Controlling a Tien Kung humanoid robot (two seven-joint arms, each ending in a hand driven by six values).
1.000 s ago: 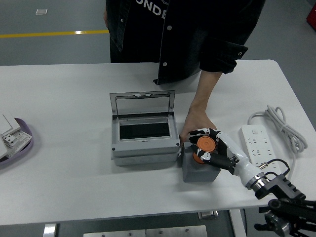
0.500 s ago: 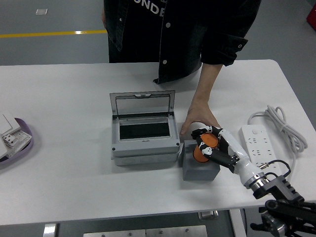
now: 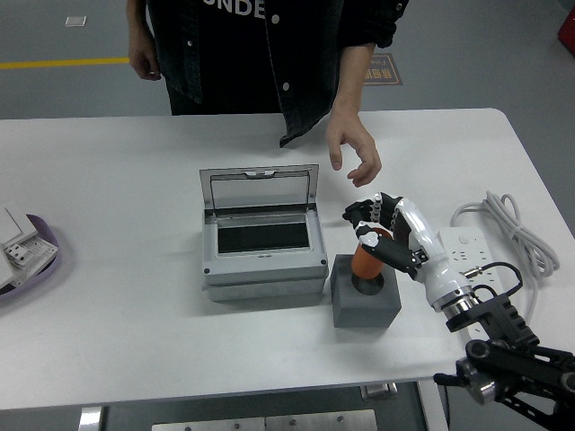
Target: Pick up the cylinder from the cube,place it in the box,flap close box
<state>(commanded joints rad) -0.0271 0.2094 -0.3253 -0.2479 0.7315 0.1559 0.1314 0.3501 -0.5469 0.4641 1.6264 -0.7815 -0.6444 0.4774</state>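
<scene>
1 robot hand is at work: the right hand (image 3: 382, 235) reaches in from the lower right, its fingers (image 3: 364, 226) clenched around the orange cylinder (image 3: 367, 259). The cylinder stands nearly upright with its lower end just at, or barely above, the round socket in the top of the grey cube (image 3: 364, 302); whether it has fully cleared the socket cannot be told. The grey box (image 3: 262, 260) sits just left of the cube on the white surface (image 3: 135, 341), its lid (image 3: 260, 187) raised at the back and its interior exposed. A person's hand (image 3: 352, 154) hangs relaxed above the surface, well apart from the cube, touching nothing. A white power strip (image 3: 469, 253) lies to the right. The step in hand appears to be extraction. To do it well, the lift should run straight up along the socket's axis before any leftward travel, and the grip should stay firm so that the cylinder passes over the box's near wall without tilting.
</scene>
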